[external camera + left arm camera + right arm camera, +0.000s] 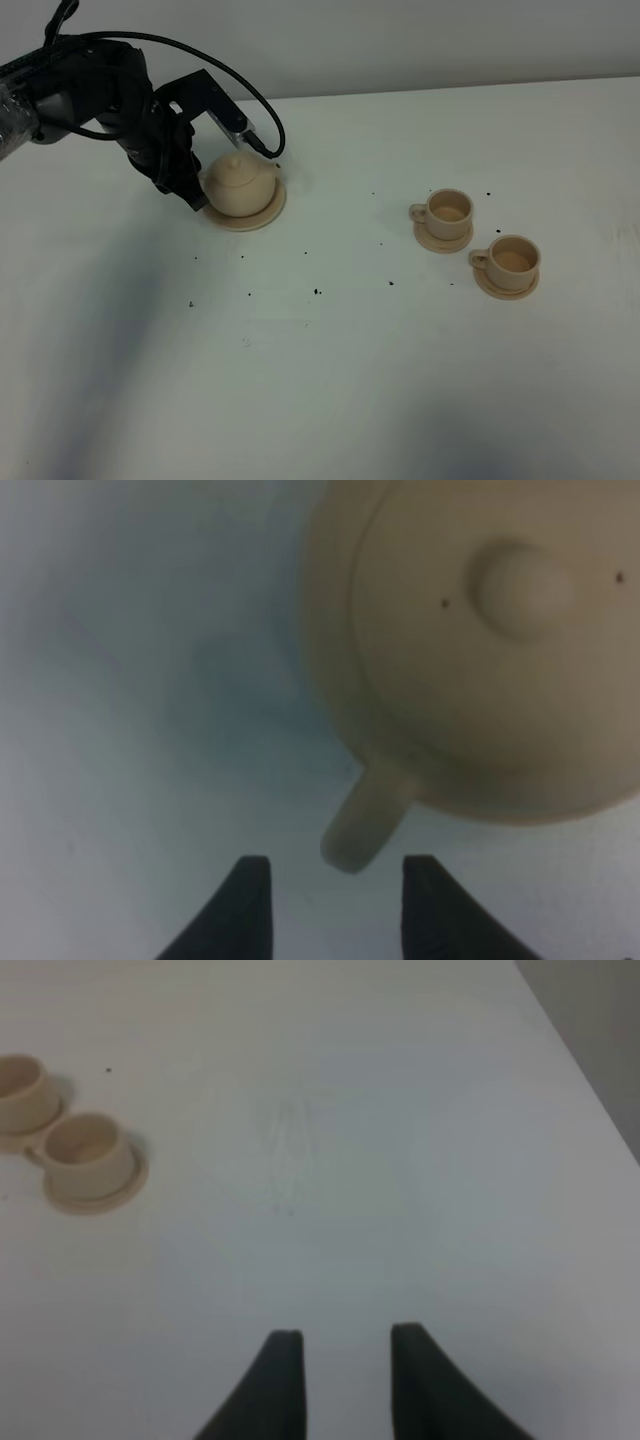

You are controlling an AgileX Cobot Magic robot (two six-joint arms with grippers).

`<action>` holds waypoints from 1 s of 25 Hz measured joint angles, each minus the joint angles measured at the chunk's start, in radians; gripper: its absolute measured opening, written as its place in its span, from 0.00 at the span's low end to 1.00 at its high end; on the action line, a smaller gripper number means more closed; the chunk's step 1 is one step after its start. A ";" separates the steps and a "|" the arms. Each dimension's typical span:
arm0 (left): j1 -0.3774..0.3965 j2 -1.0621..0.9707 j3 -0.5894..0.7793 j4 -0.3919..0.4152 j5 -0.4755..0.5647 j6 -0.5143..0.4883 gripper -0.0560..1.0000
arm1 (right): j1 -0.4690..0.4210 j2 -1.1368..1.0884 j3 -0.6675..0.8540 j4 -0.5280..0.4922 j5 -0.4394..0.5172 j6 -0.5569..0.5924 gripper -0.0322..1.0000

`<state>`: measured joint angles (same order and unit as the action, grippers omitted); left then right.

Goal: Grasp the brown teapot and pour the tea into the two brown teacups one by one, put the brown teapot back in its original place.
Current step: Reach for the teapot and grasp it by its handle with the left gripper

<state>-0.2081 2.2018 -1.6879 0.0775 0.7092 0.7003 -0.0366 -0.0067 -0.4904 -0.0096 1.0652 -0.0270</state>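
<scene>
one teapot (240, 184), two teacups (449, 209) (each saucered)

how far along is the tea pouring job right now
Done: nothing certain; tea in the two small tan teacups is unclear. In hand: open left gripper faces the handle of the squat tan ceramic teapot, on its wide flat saucer. Left: likely grasp, pours, return.

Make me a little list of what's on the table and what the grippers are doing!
teapot: brown teapot, lid on, sitting on its saucer
cups: two brown teacups, on small saucers
left gripper: open, lined up on the teapot's handle, not gripping
right gripper: open over bare table
mess: dark specks
</scene>
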 joint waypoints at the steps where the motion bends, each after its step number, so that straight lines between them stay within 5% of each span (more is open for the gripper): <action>1: 0.004 0.003 0.000 0.000 -0.003 0.004 0.39 | 0.000 0.000 0.000 0.000 0.000 0.000 0.27; 19: 0.015 0.048 0.000 -0.094 -0.047 0.075 0.39 | 0.000 0.000 0.000 0.000 0.000 0.000 0.27; 25: 0.015 0.048 -0.006 -0.108 0.023 0.078 0.39 | 0.000 0.000 0.000 0.000 0.000 0.000 0.27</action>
<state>-0.1928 2.2496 -1.6944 -0.0300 0.7321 0.7787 -0.0366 -0.0067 -0.4904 -0.0096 1.0652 -0.0270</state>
